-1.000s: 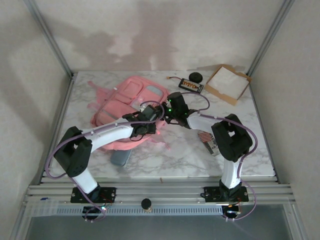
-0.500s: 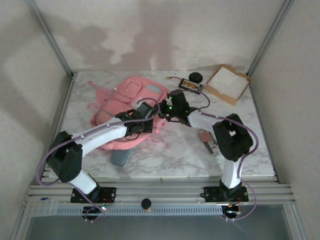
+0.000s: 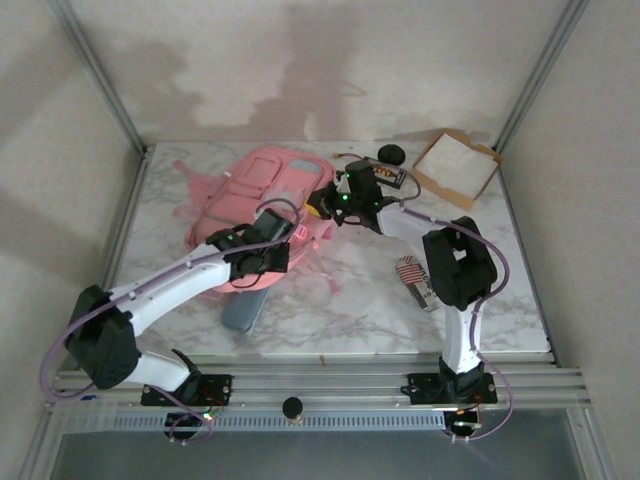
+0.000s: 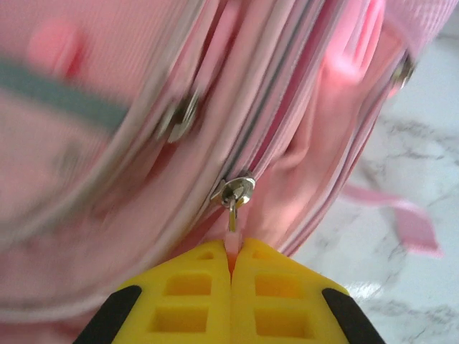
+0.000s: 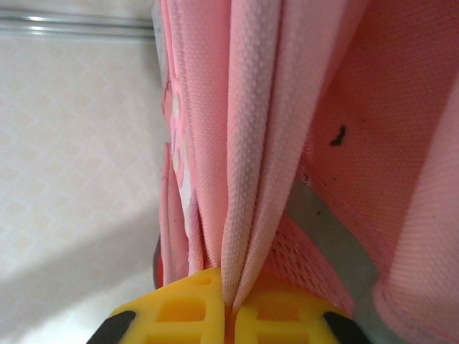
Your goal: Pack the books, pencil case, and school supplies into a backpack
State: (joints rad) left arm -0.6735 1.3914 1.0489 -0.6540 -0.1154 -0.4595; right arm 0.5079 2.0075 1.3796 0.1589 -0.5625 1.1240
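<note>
Left hand (image 4: 231,266) is clamped on the zipper pull (image 4: 232,223) and has dragged left. Right hand (image 5: 228,297) pinches backpack (image 3: 262,185) fabric and has shifted far. Backpack sits left of centre on the table (image 3: 370,300); the zip is likely opening for packing.

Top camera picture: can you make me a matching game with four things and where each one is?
Things:
1. big pink fabric backpack
2. small flag-striped rectangular pack
3. grey-blue soft pouch
4. brown cardboard tray with white inside

Places:
A. back right corner of the table
B. pinched by yellow fingers
C. lying beside the right arm
D. peeking out at the backpack's near side

Pairs: 1-B, 2-C, 3-D, 4-A.
</note>
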